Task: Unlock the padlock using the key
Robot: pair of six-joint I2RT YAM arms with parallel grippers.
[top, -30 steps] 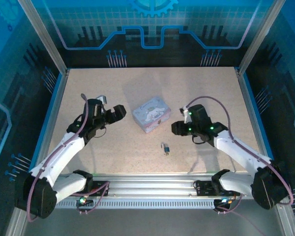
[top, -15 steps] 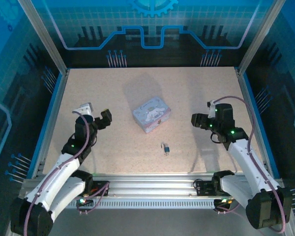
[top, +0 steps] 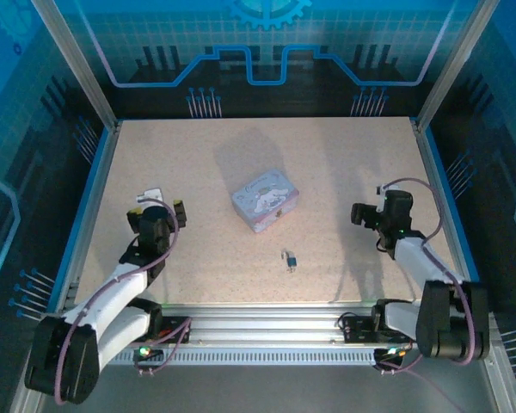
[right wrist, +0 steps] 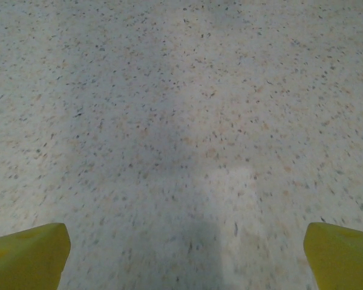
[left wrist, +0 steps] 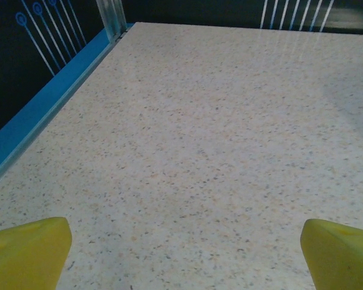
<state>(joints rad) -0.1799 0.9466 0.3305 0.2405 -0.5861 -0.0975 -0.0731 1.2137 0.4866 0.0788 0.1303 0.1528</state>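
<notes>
Arms are folded low at either side of the speckled table (top: pixel 344 155), and from where I stand both look drawn in close to their bases.

On the left, the left arm (top: pixel 112 288) bends up from the near rail (top: pixel 267 323). The left gripper (top: pixel 174 209) points toward the far side of the table, not far from the blue side border (left wrist: pixel 42 121). Its wrist camera shows the left gripper (left wrist: pixel 184 254) spread wide. One yellow fingertip (left wrist: pixel 27 251) sits in each bottom corner, with bare tabletop between them and nothing in its grasp.

Toward the middle, the pastel tin box (top: pixel 265 199) sits flat on the table with its cartoon lid up, turned slightly askew. Nearer the rail and a little to the right of the tin lies the padlock (top: pixel 288 259), a tiny dark bluish speck with a glint of silver at its far end. It rests on the table by itself, apart from the tin and well apart from both grippers. The key I cannot make out with any certainty at this size.

On the right, the right arm (top: pixel 421 258) is tucked near the table's right edge, and the right gripper (top: pixel 361 213) points inward toward the middle. Through its wrist camera the right gripper (right wrist: pixel 184 254) is likewise wide apart, its yellow fingertips (right wrist: pixel 27 251) in the bottom corners over empty speckled surface, clasping nothing.
</notes>
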